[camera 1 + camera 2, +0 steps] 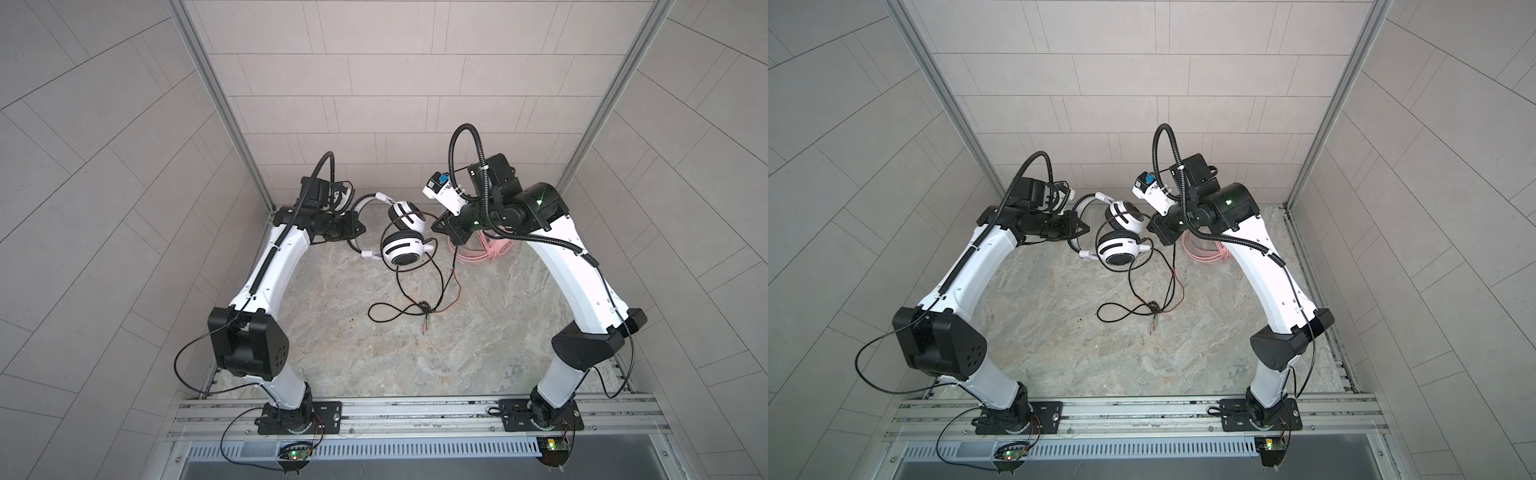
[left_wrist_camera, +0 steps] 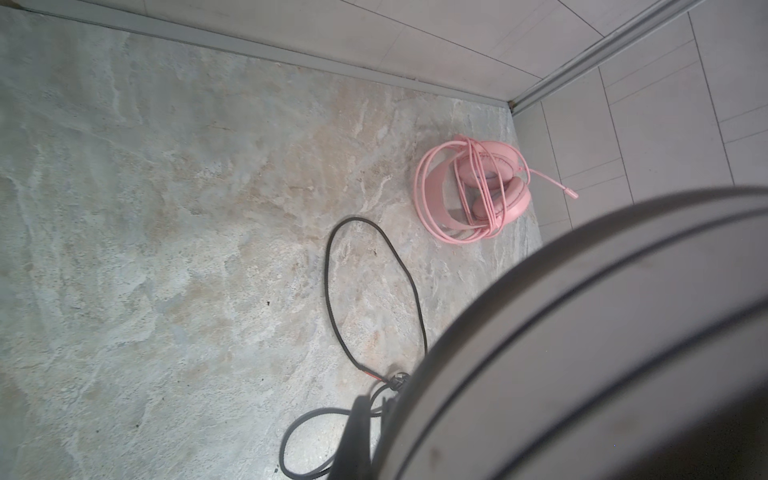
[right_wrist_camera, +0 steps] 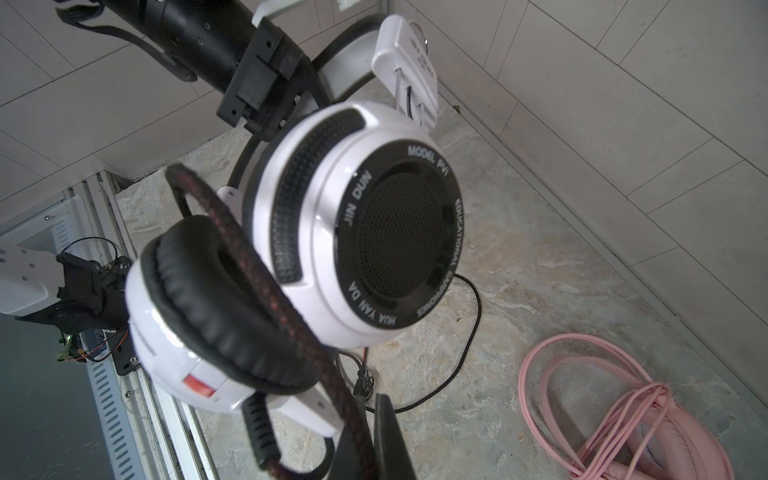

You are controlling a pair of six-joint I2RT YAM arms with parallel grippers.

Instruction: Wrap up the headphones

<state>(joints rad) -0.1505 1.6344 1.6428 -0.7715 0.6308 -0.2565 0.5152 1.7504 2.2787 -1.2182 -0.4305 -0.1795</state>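
Currently the left gripper [image 1: 356, 227] is clamped shut on the white headset [image 1: 403, 245], raised off the tabletop [image 1: 415, 365]; opposite, the right gripper [image 1: 435, 227] is pinched shut on the black cable [image 3: 291, 326]. Slack hanging below could be snagged on the pink headset [image 2: 473, 191] nearby.

You have one headset [image 1: 401, 245] up over the back middle of the table [image 1: 332, 365], between the left gripper [image 1: 358, 227] and the right gripper [image 1: 435, 227]. Its cable [image 1: 423, 306] falls forward onto the table and loops toward you. The second headset [image 1: 488, 249] lies on the table just to the right, near the back wall [image 1: 374, 104].
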